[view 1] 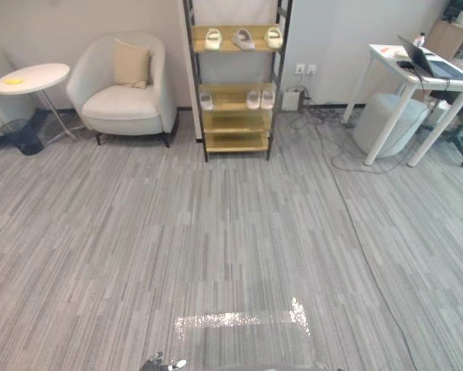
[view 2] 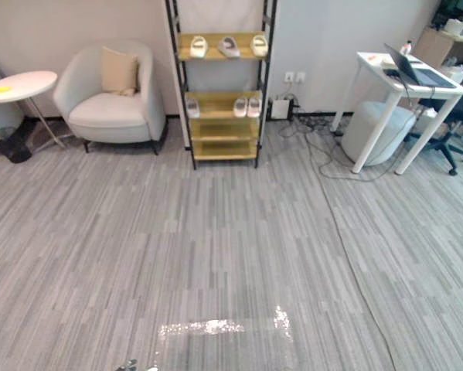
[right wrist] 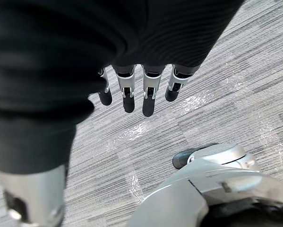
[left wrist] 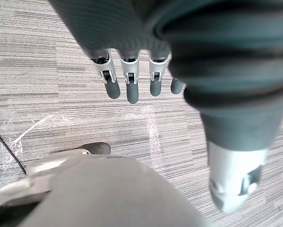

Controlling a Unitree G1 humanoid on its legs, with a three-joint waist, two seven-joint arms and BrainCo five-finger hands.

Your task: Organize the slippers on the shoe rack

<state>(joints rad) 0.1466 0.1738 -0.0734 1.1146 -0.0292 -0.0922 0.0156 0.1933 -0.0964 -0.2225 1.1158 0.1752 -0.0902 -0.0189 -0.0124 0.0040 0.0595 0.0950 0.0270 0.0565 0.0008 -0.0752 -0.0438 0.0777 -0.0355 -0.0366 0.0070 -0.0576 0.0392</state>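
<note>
Both hands idle, slippers already up on the far rack.

The left hand and the right hand hang above the grey striped carpet, fingers loose and straight, grasping nothing. Well away, at the top centre of the frame, stands the black-framed shoe rack with pale wooden shelves. Its top shelf carries a cream foam slipper, a grey slipper and a second cream slipper. The shelf below holds a lone pale slipper at its left end and a pale pair close together at its right. Every slipper I can see sits on the rack, so the gathering looks done. What seems left is matching and straightening them, and the robot is not yet within reach.
</note>
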